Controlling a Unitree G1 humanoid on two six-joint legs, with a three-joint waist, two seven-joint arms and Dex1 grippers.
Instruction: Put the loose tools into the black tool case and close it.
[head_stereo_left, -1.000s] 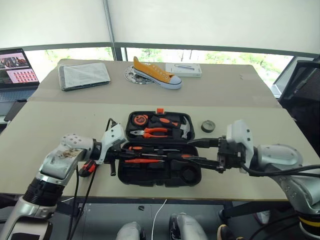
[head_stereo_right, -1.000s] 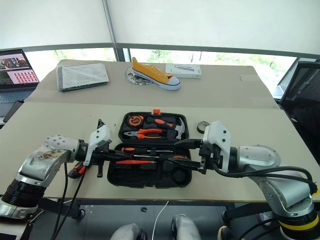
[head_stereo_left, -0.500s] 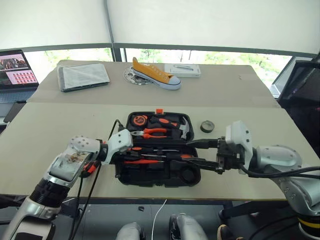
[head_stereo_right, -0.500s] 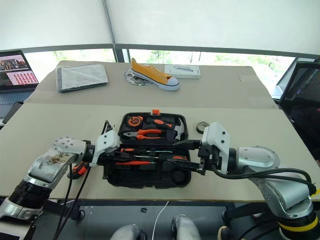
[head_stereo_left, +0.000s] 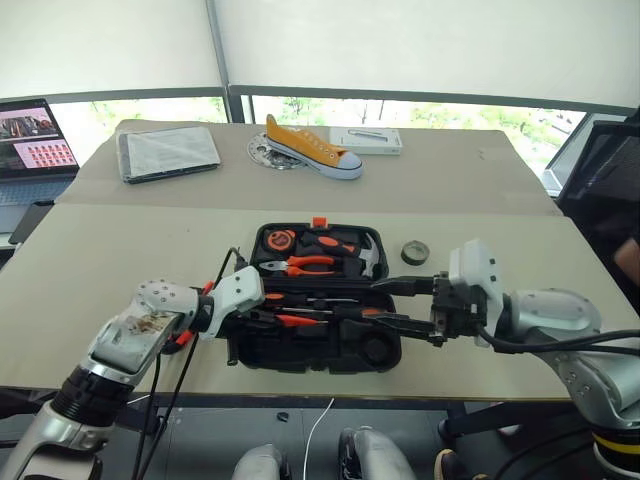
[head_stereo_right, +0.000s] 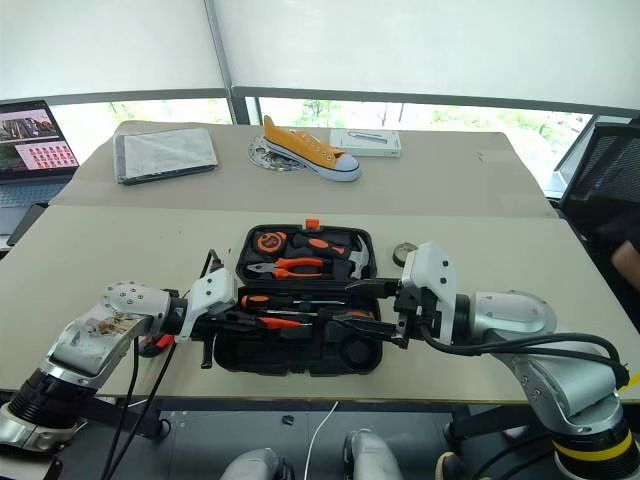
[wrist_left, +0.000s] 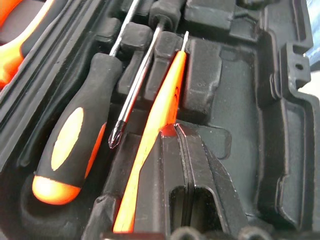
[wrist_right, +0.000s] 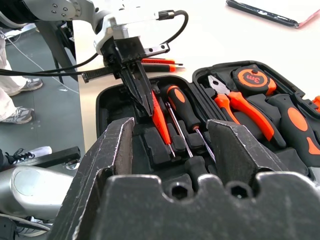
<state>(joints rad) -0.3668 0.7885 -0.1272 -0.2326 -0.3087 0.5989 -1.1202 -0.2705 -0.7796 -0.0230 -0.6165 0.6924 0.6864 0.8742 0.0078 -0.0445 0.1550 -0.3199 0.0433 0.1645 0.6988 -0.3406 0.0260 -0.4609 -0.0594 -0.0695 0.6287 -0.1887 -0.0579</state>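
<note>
Left gripper (wrist_right: 142, 95) over the front half of the open black tool case (head_stereo_left: 300, 350) on the desk (head_stereo_left: 100, 260), jaws shut tight together, resting right beside the slim orange tester screwdriver (wrist_left: 155, 120) in its slot. Right gripper (head_stereo_left: 395, 303) above the case's right side, jaws wide apart, holding nothing. Small black tape roll (head_stereo_left: 416, 252) loose beside the case.

A: Which markings can be read in this scene?

B: One only. The face of the orange tape measure (wrist_right: 253, 80), seated in the far half of the black tool case (wrist_right: 125, 95), bears "3m" in black.

A: And the laptop screen (head_stereo_left: 28, 133) at the table's left edge?

B: It shows rows of small pictures; any lettering there is too small to make out.
</note>
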